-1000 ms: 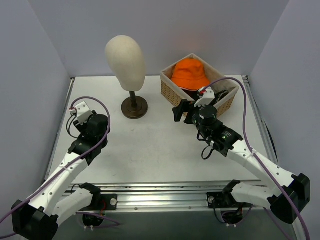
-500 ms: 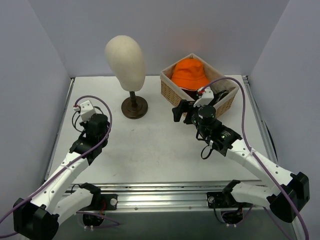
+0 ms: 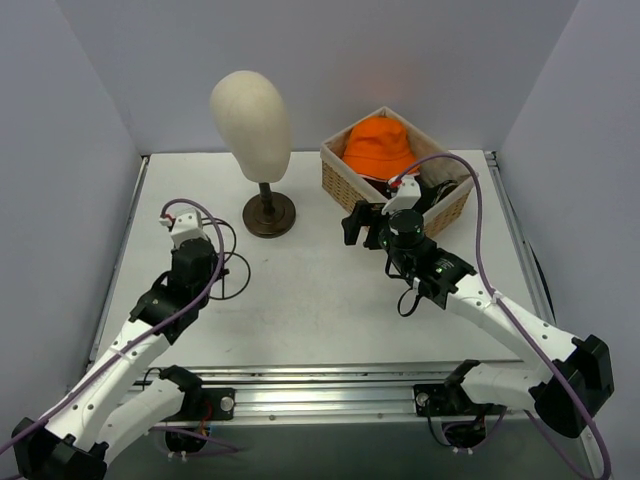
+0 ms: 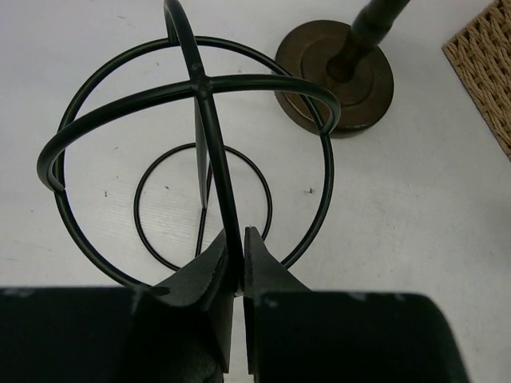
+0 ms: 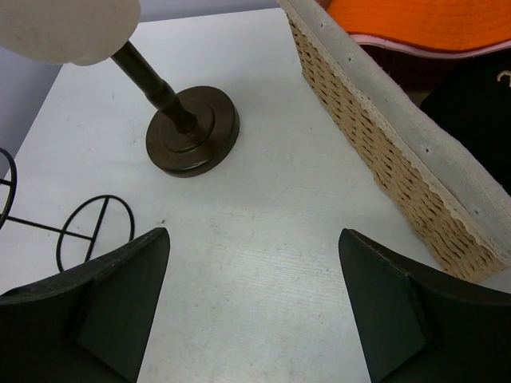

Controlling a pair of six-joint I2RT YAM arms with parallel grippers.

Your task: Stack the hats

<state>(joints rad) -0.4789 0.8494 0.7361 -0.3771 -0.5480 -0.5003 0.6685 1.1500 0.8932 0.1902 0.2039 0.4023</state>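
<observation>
The bright orange bucket hat lies on top in the wicker basket; it also shows in the right wrist view. A pale pink brim peeks out under it, and black cap fabric lies lower in the basket. The tan cap is hidden. My left gripper is shut on a rib of a black wire dome stand, which is at the table's left. My right gripper is open and empty above the table, just left of the basket.
The cream mannequin head stands on a dark round base at the back centre, between both grippers; the base also shows in the left wrist view and the right wrist view. The basket wall is close to my right finger.
My left arm has swung right and toward the table's middle, bringing the black wire stand into view. My right gripper has stayed almost in place, still open.
</observation>
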